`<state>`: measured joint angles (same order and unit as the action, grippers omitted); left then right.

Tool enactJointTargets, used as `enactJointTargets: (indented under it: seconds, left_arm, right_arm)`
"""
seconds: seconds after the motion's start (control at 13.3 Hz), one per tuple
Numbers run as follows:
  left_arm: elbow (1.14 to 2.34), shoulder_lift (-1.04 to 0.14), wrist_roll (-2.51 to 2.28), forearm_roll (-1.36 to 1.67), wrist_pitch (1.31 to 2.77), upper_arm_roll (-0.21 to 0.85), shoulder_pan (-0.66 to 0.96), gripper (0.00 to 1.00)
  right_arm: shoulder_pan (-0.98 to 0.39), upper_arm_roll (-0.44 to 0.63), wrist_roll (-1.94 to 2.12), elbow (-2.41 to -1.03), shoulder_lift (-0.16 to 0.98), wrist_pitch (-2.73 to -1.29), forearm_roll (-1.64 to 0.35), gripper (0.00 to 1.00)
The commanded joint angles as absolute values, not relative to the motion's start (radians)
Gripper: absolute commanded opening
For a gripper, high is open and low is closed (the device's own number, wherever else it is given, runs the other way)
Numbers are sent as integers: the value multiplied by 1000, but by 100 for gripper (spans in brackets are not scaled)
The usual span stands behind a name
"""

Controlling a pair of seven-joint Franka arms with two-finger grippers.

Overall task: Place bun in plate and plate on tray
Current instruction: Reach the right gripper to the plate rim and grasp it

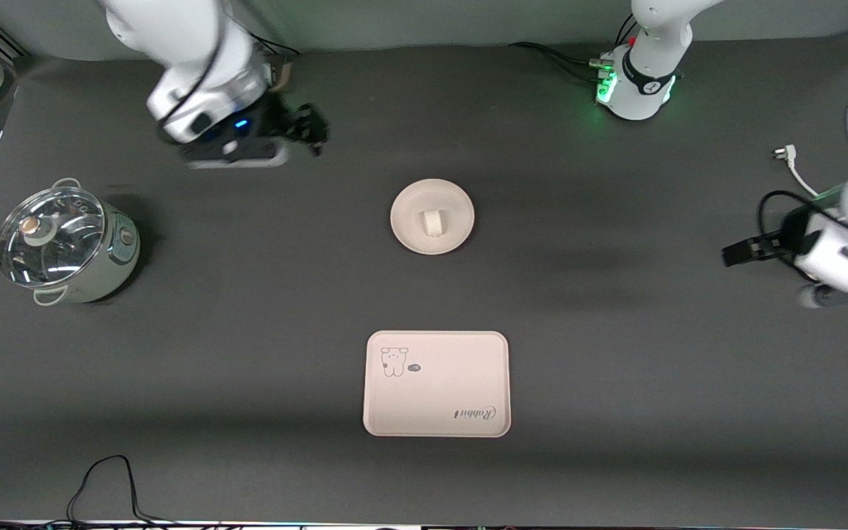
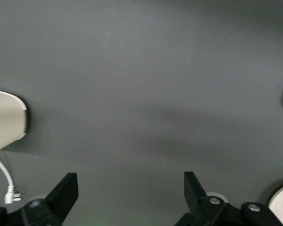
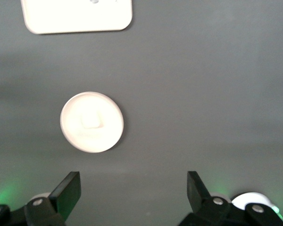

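The bun is seen lying in the middle of the plate, which rests on the dark desk near its centre, somewhat closer to the edge where the robot bases stand. The tray, marked with a rabbit drawing and "Rabbit" script, lies flat nearer to the front camera than the plate, close to the desk's camera-side edge and well apart from the plate; nothing is carried on it.

The right gripper is held in the air over bare desk between the plate and the base-side edge, toward the right arm's end; its fingers are spread wide and nothing is gripped. In the right wrist view the plate with the bun and a corner of the tray are shown.

The left gripper is held over bare desk at the left arm's end, its fingers likewise parted and empty.

A lidded pot stands at the right arm's end of the desk. A white plug and cable lie near the left arm's end.
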<state>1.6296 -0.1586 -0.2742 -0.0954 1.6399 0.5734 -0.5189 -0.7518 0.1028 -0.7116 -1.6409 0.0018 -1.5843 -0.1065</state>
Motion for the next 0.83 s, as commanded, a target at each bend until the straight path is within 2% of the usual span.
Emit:
enactJointTargets:
  seconds: [0.0,0.15,0.3,0.6,0.75]
  left_arm:
    - [1626,-107,-250,-84,1594,574,-525,100]
    - [1626,-85,-235,-84,1583,568,-528,100]
    - [1626,-57,-155,-78,1569,517,-535,100]
    - [1628,-51,-129,-77,1546,494,-528,100]
    - [1626,-48,-92,-49,1537,351,-409,100]
  right_arm:
    - [-821,118,-810,-1654,8,-1630,-153,100]
    - [-838,118,-808,-1695,18,-1681,-181,100]
    - [-844,115,-802,-1820,18,-1831,-181,100]
    - [-850,68,-796,-2028,84,-2164,-179,100]
    - [-868,60,-798,-2107,129,-2302,-179,100]
